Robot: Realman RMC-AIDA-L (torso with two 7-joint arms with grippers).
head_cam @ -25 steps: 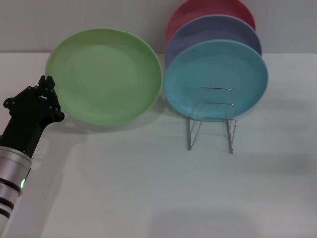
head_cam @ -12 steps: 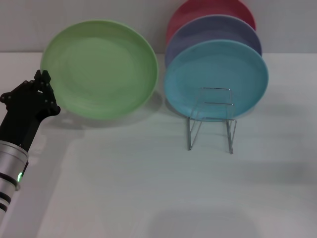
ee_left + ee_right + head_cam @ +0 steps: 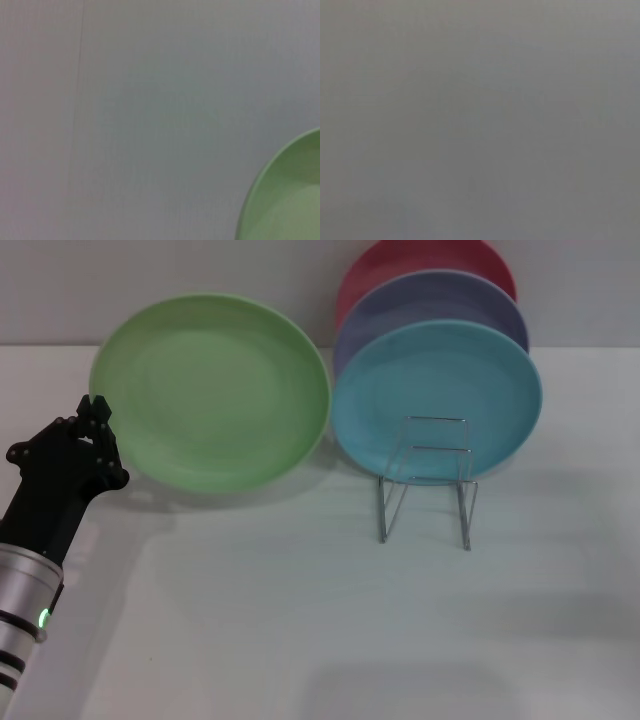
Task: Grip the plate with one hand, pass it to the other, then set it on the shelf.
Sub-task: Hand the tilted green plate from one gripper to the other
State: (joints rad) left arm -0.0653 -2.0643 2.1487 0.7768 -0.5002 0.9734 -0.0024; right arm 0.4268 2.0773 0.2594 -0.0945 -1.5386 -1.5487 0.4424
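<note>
The light green plate (image 3: pixel 215 390) is tilted up at the back left of the table, its lower edge off the surface with a shadow beneath. My left gripper (image 3: pixel 97 410), black on a silver arm with a green light, is shut on the plate's left rim. The plate's rim also shows in the left wrist view (image 3: pixel 290 200). The wire shelf (image 3: pixel 430 480) stands empty to the right of the plate, in front of the other plates. My right gripper is out of view; the right wrist view shows only plain grey.
A teal-blue plate (image 3: pixel 436 390), a lavender plate (image 3: pixel 430 295) and a red plate (image 3: pixel 420 260) lean stacked against the back wall behind the shelf. The white table (image 3: pixel 300 620) stretches forward from them.
The left gripper and the green plate moved together: up and left half a second ago, now back down and right.
</note>
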